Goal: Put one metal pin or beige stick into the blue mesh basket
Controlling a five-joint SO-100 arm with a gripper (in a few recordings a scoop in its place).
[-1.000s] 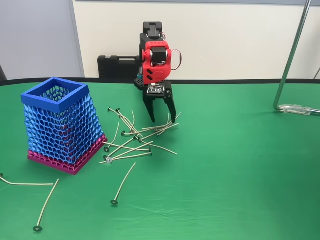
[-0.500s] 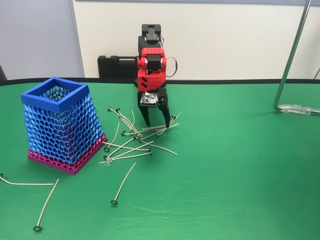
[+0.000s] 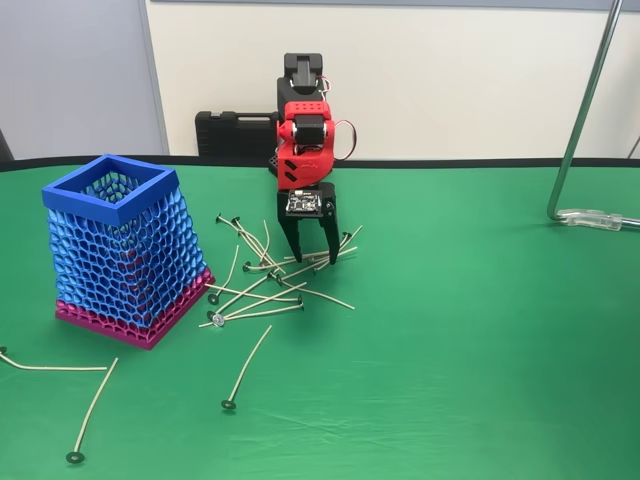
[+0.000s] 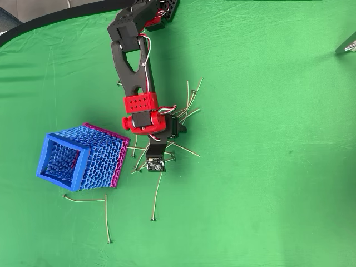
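Nearest the desk's (image 3: 480, 380) front edge, three stray beige sticks (image 3: 245, 368) lie apart on the green cloth. Behind them, toward the left edge, stands one blue mesh basket (image 3: 120, 250). Mid-desk, a tangled pile of sticks (image 3: 268, 280), perhaps a dozen, too overlapped to count exactly. One tool (image 3: 312, 256), prongs spread, points down into the pile's far side, gripping nothing. The sticks look light, thin and bendy; mid-shaft seems the best hold.
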